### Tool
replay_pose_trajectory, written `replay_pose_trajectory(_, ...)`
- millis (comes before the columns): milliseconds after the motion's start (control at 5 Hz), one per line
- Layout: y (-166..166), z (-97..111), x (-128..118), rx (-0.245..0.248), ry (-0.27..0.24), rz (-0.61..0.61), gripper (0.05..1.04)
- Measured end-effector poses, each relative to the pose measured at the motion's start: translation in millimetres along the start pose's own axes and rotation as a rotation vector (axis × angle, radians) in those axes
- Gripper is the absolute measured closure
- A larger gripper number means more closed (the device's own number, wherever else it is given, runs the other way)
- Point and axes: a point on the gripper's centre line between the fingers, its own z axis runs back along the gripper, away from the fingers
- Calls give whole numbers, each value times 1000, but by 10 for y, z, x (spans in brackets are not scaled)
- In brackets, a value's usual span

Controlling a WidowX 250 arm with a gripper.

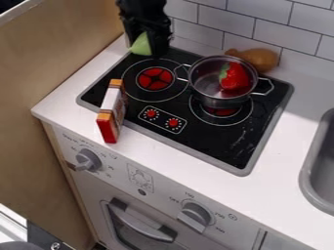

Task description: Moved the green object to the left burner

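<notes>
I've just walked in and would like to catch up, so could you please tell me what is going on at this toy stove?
The robot's gripper is at the green object, by the back left corner of the cooktop; I can't tell whether it has a firm hold. The object is not on the left burner at this moment. A metal pot with a red item inside sits on the right burner.
</notes>
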Motion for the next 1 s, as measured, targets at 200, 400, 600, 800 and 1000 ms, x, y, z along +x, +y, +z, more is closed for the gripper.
replay_pose_trajectory(200, 79, -102, -72, -11, -61, 0, 407)
replay_pose_trajectory(400, 120, -196, -74, -15, -105, 10, 407)
replay_pose_trajectory(600, 135, -301, -94, -12, -129, 22, 407)
replay_pose_trajectory(800, 141, -352, -92, -4, -146, 26, 338)
replay_pose_trajectory(1000, 125, -381, -74, 4, -154, 19, 120)
